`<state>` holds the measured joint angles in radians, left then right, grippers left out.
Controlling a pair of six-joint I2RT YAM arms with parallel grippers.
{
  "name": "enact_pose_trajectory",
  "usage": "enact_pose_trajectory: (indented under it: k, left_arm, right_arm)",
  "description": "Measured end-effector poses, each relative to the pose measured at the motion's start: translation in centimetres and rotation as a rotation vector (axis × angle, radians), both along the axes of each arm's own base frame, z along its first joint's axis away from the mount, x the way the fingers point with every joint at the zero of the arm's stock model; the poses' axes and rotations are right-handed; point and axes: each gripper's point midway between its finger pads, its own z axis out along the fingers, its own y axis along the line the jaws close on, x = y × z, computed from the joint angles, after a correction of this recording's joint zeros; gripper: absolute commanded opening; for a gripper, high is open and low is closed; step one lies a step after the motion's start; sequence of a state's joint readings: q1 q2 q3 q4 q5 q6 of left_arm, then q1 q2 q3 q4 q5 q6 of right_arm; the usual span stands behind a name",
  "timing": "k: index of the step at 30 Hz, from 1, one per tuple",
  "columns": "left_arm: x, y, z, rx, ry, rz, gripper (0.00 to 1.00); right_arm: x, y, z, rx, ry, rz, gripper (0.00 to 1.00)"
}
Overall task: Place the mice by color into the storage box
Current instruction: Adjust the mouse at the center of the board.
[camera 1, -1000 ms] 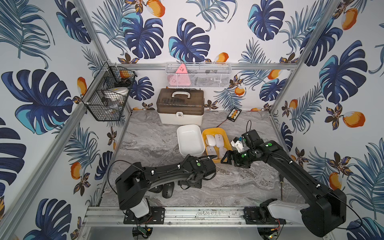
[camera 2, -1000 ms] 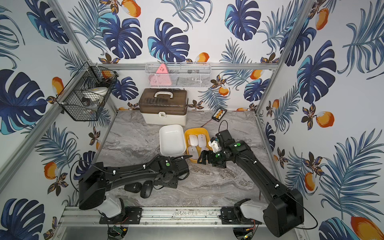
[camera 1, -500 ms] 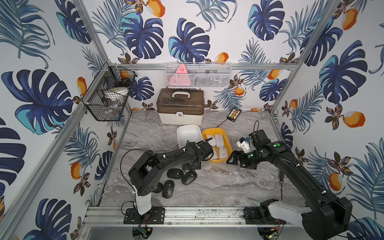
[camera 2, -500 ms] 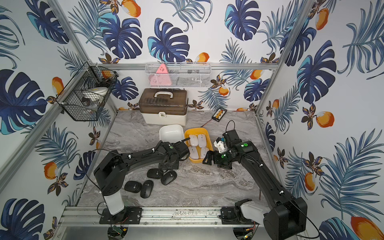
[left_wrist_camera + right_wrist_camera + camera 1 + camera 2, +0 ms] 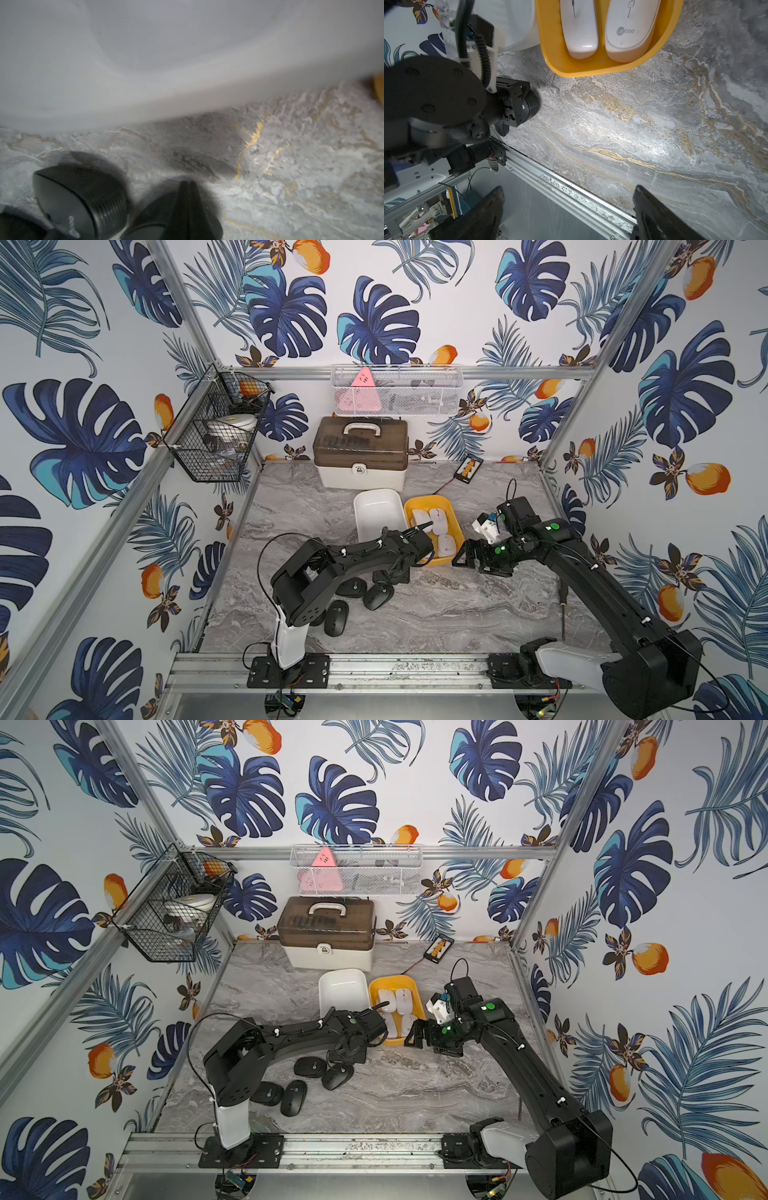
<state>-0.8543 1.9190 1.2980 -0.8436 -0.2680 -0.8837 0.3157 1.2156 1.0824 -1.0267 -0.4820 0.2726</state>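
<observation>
**Left gripper** [image 5: 186, 185]: jaws pressed fully together with nothing between them. The tips sit low over the marble tabletop [image 5: 291, 166].

**Black mice**: four, all loose on the tabletop.
- One black mouse [image 5: 379, 597] lies directly below the left gripper; contact cannot be told.
- A second black mouse [image 5: 354, 587] is just beside the first, partly hidden by the arm.
- In the left wrist view a black mouse [image 5: 79, 197] lies just beside the closed tips, apart from them.
- The remaining two black mice [image 5: 294, 1097] [image 5: 268, 1092] lie close together behind the left gripper, toward that arm's base.

**White bin** [image 5: 145, 62]: just ahead of the left gripper's tips, with its wall across the upper part of the left wrist view.

**Right gripper** [image 5: 566, 199]: jaws spread wide and holding nothing. It hangs above the tabletop well back from the front rail.

**Yellow bin** [image 5: 591, 66]: ahead of the right gripper and clear of its fingers. In both top views it stands just beside the white bin.

**White mice**: four, all inside the yellow bin, in two side-by-side pairs in a top view.
- The nearer pair of white mice [image 5: 579, 29] [image 5: 629, 31] lies ahead of the open jaws, apart from them.
- The farther pair of white mice [image 5: 385, 999] [image 5: 402, 999] lies beyond the nearer pair.
- All four are well apart from the black mice.
</observation>
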Motion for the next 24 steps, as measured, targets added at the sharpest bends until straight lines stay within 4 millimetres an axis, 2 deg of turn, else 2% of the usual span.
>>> enact_pose_trajectory:
  k: [13, 20, 24]
  left_arm:
    - [-6.0, -0.6, -0.2, 0.028, 0.029, -0.093, 0.06]
    - [-9.7, 1.5, 0.0, 0.06, 0.057, -0.095, 0.07]
    - [-11.1, 1.4, 1.2, 0.031, 0.038, -0.098, 0.1]
  right_arm:
    - [-0.4, 0.0, -0.2, 0.006, 0.005, 0.006, 0.98]
    - [-0.9, 0.0, -0.4, 0.01, 0.006, 0.009, 0.98]
    - [-1.0, 0.0, -0.3, 0.014, 0.005, 0.01, 0.98]
